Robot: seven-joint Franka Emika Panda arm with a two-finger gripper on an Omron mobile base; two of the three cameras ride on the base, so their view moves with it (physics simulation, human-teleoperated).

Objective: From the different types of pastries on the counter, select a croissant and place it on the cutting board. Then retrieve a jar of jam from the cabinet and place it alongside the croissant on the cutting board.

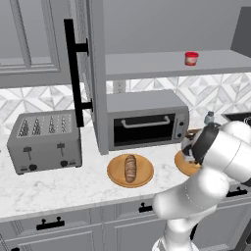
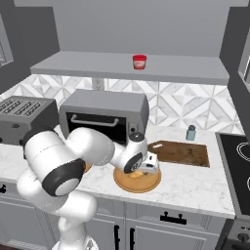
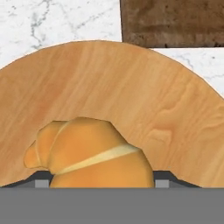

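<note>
The golden-yellow croissant (image 3: 96,153) lies on a round wooden plate (image 3: 131,96), close to the hand camera. My gripper (image 3: 101,183) is down on that plate (image 2: 146,184), with one fingertip (image 3: 41,183) pressed against each side of the croissant. From the right base camera, the hand (image 2: 145,167) covers most of the pastry. The dark cutting board (image 2: 180,152) lies just beyond the plate, to its right. The red-lidded jam jar (image 1: 191,58) stands on the grey cabinet shelf (image 2: 146,68). The dark scored loaf (image 1: 130,168) rests on a second round plate (image 1: 115,174).
The cabinet door stands open, its black bar handle (image 1: 73,73) jutting over the counter (image 1: 73,188). A toaster oven (image 1: 144,125) sits under the shelf and a toaster (image 1: 44,139) stands at the left. A grey-blue bottle (image 2: 191,132) stands behind the board, beside the stove (image 2: 237,156).
</note>
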